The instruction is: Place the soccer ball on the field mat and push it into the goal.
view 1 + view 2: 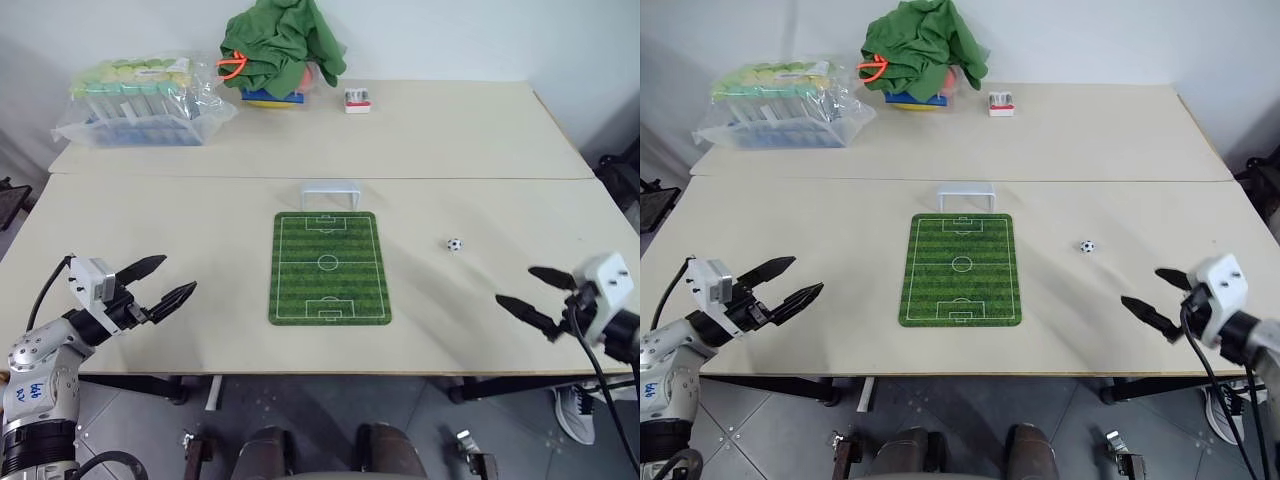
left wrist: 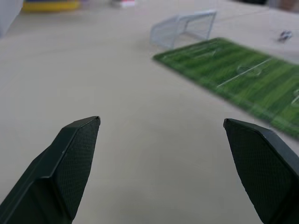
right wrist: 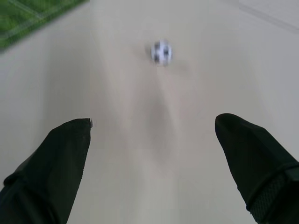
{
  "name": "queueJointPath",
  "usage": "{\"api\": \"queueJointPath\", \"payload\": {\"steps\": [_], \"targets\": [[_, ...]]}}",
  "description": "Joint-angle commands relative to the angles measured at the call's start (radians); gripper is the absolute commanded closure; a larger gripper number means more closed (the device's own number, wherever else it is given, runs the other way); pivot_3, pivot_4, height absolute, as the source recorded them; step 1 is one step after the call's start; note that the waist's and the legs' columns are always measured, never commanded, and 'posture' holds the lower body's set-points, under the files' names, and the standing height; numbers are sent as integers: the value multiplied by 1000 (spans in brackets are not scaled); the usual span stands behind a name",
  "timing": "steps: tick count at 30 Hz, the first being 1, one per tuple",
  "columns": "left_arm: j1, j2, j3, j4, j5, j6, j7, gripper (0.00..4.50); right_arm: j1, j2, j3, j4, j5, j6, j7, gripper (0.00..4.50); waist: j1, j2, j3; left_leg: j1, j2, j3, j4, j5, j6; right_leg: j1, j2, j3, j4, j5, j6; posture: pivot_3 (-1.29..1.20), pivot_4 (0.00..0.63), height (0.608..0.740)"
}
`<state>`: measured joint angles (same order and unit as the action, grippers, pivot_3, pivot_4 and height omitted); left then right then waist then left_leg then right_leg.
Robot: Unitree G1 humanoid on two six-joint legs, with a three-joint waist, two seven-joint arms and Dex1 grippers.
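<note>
Table (image 1: 150,215): smooth matt beige laminate look. Field mat (image 1: 328,268): flat, matt, printed green stripes. Goal (image 1: 330,194): white plastic frame, fine mesh. Green cloth (image 1: 282,45): soft, crumpled. Bag (image 1: 145,100): clear glossy plastic. Fingers (image 2: 70,163): 2, matt black, finely textured.
</note>
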<state>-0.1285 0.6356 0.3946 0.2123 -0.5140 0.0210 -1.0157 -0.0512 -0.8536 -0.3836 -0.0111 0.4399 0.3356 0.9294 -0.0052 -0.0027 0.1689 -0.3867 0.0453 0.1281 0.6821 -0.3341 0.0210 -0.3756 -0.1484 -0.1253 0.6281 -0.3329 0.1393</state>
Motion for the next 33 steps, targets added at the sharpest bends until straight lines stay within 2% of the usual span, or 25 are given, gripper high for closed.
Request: {"api": "queueJointPath", "payload": {"steps": [1, 9, 12, 17, 23, 26, 33], "targets": [[-28, -26, -5, -41, -58, -41, -71, 0, -90, -3, 47, 5, -1, 16, 2, 49, 1, 0, 0, 0, 0, 0, 0, 0, 0, 0, 0, 0, 0, 0, 0, 0, 150, 740], [-59, -67, -71, -60, -96, -47, -206, 0, -365, 54, 216, 285, -105, -70, 37, 49, 1, 0, 0, -1, -5, 0, 1, 0, 0, 0, 0, -1, 0, 0, 0, 0, 150, 740], [-51, -72, -86, -61, -104, -51, -253, 0, -494, 92, 287, 504, -178, -150, 52, 49, -3, 0, 0, -1, -6, 0, 1, 0, 0, 0, 0, -1, 0, 0, 0, 0, 150, 740], [-25, -78, -77, -69, -102, -67, -262, 0, -630, 138, 328, 784, -258, -297, 58, 49, -18, 0, 0, -1, -5, -1, 1, 0, 0, 0, 0, -1, 0, 0, 0, 0, 150, 740], [14, -77, -61, -88, -110, -77, -252, 0, -711, 176, 343, 956, -298, -355, 84, 49, -27, 0, 0, -1, -4, -1, 1, 0, 0, 0, 0, -2, 0, 0, 0, 0, 150, 740], [29, -75, -55, -89, -112, -81, -253, 0, -732, 191, 334, 1003, -301, -374, 84, 639, -28, 0, 0, -1, -1, -1, 1, 0, 0, 0, 0, -1, 1, 0, 0, 0, 150, 740], [30, -72, -47, -77, -111, -89, -251, 0, -761, 210, 330, 1048, -308, -398, 86, 3025, -29, 0, 0, -1, 0, -1, 2, 0, 0, 1, 0, -1, 1, 0, 0, 0, 150, 740]]}}
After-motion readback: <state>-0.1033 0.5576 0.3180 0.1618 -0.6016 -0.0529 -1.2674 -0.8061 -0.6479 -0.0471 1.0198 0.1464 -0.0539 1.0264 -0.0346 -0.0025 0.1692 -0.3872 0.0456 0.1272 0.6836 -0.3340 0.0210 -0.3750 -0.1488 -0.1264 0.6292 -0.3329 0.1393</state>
